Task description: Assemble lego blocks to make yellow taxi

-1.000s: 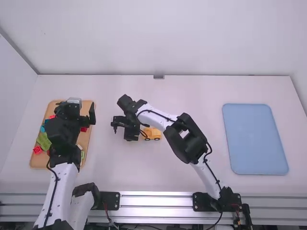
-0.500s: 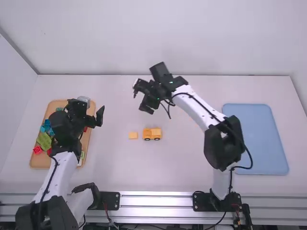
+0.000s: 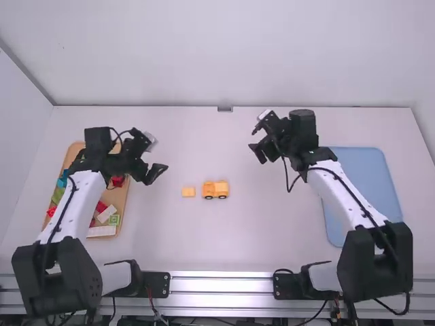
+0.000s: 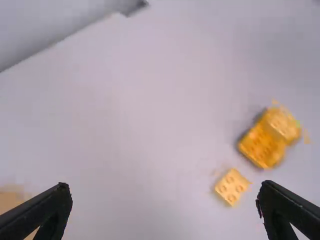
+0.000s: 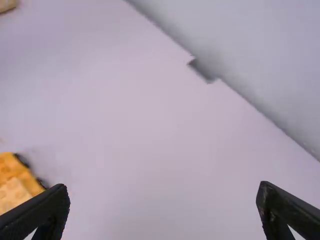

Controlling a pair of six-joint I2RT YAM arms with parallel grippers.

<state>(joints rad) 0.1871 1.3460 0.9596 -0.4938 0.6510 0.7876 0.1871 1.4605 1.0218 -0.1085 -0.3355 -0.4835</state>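
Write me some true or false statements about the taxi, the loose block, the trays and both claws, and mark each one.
1. The loose block is joined to the taxi. False: it lies apart, between the taxi and the wooden tray.
2. The taxi stands on its wheels. True.
3. The left claw is closed on a block. False: its fingers are spread and it holds nothing.
4. The right claw is open. True.
5. The wooden tray holds only yellow blocks. False: a red block lies in it.
6. Seen from above and behind the arms, the blue tray is right of the taxi. True.
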